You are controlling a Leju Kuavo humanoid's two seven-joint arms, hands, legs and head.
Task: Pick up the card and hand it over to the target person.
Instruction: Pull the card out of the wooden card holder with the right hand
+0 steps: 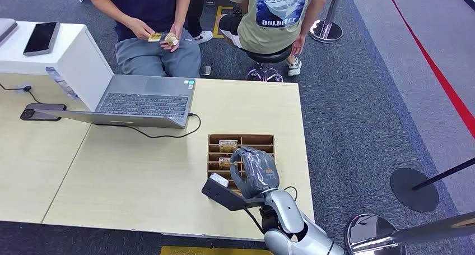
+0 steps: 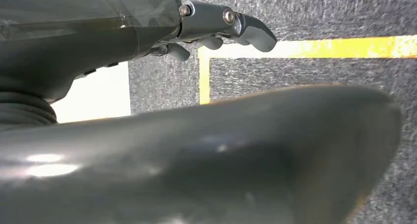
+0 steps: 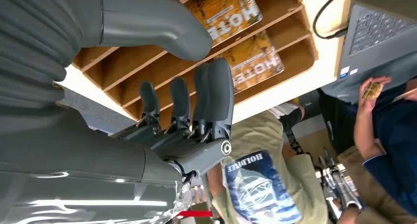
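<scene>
A wooden slotted box stands on the table's right side with two orange hotel cards lying in its slots. My right hand hovers over the box with its fingers pointing down into the slots and holds nothing. In the right wrist view the fingers and thumb stand apart above the dividers, and the cards lie just beyond them. A seated person in dark blue across the table holds a card in both hands. My left hand hangs over the carpet, holding nothing.
An open laptop with a black cable sits at the table's far middle, a phone to its left. A second person sits on a stool with their back turned. Stanchion bases stand on the carpet to the right.
</scene>
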